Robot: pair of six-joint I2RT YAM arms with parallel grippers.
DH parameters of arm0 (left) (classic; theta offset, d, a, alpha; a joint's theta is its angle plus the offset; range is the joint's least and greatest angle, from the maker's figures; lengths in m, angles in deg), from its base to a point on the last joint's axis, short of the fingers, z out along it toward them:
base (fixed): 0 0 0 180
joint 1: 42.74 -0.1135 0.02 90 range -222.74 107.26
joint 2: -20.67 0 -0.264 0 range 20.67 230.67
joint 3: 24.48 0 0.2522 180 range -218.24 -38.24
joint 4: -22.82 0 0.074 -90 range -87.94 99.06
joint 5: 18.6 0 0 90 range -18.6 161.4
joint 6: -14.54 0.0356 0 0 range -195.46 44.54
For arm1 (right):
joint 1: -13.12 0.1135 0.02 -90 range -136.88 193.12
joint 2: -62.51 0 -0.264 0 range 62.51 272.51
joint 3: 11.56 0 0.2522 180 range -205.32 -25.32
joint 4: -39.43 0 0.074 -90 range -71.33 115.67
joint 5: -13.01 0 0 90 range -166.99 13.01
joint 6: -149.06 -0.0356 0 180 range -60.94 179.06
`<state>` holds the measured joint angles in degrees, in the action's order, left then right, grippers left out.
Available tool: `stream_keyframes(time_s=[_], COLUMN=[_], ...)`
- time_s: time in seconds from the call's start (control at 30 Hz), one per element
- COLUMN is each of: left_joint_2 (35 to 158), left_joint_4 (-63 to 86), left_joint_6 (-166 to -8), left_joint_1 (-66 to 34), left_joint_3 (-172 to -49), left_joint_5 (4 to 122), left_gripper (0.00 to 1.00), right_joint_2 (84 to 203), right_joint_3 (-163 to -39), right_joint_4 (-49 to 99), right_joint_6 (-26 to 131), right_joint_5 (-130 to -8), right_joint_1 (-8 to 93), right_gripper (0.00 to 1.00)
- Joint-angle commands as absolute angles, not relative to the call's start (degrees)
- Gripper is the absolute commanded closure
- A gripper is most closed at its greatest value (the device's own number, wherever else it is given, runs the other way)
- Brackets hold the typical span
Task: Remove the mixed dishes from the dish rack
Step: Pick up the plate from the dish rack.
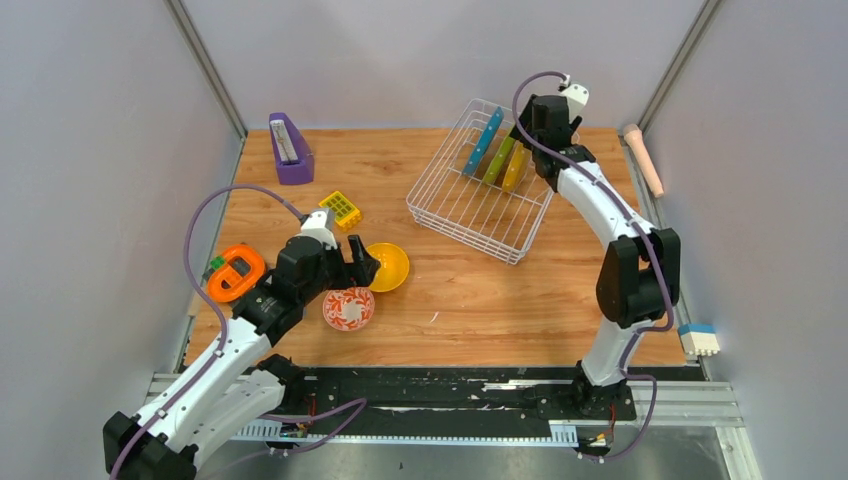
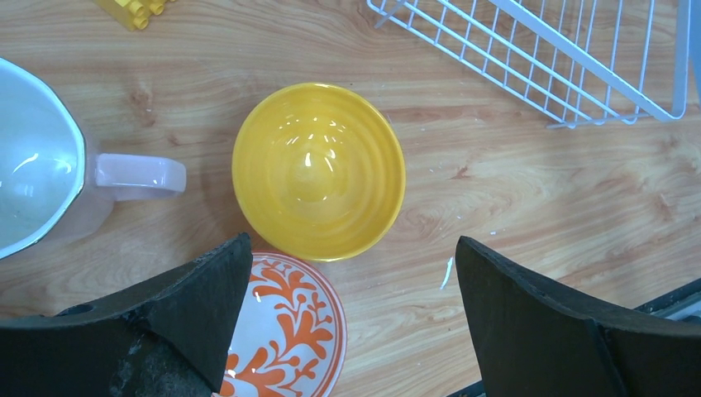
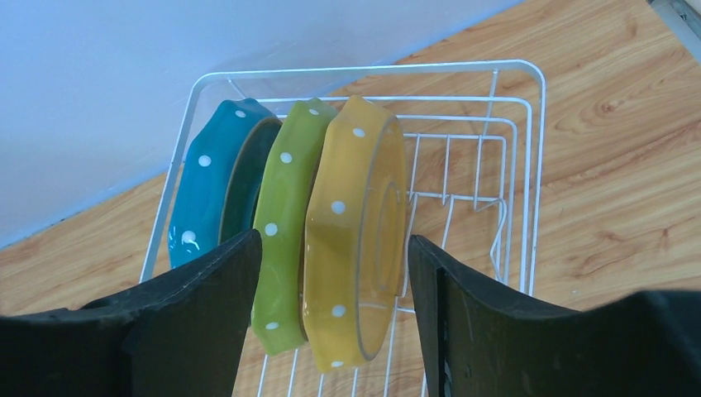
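Right now the right hand hangs half open over the rack, its fingers straddling the green plate and yellow plate without clamping either. Both stand on edge beside the blue plate, rims up toward the hand, faces toward the fingers. The left hand, wide open and empty, hovers over the yellow bowl on the tabletop, so the right arm is nearer

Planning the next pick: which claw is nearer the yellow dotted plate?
Right. The right claw brackets the yellow dotted plate in the dish rack; the left claw hangs by the yellow bowl, well away.
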<state>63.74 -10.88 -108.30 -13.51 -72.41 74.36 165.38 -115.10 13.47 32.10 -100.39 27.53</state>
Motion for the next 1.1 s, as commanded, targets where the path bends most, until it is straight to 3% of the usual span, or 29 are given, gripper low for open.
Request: stream_keyframes(time_s=[0.0,0.6,1.07], left_joint_2=[63.17,62.98,63.90], left_joint_4=[-9.73,-10.85,-11.30], left_joint_6=[-107.98,-108.70,-108.81], left_joint_1=[-13.56,-13.56,-13.61], left_joint_3=[-72.50,-72.92,-72.80], left_joint_5=[75.17,75.95,77.01], left_gripper=[0.00,0.00,0.00], right_joint_2=[167.95,174.06,177.39], right_joint_3=[-119.19,-121.55,-124.28], right_joint_4=[12.63,11.43,10.41], right_joint_6=[34.02,33.61,34.93], right_joint_5=[-101.91,-104.13,-107.71], right_joint_1=[27.27,27.55,29.33], right_gripper=[0.35,0.48,0.50])
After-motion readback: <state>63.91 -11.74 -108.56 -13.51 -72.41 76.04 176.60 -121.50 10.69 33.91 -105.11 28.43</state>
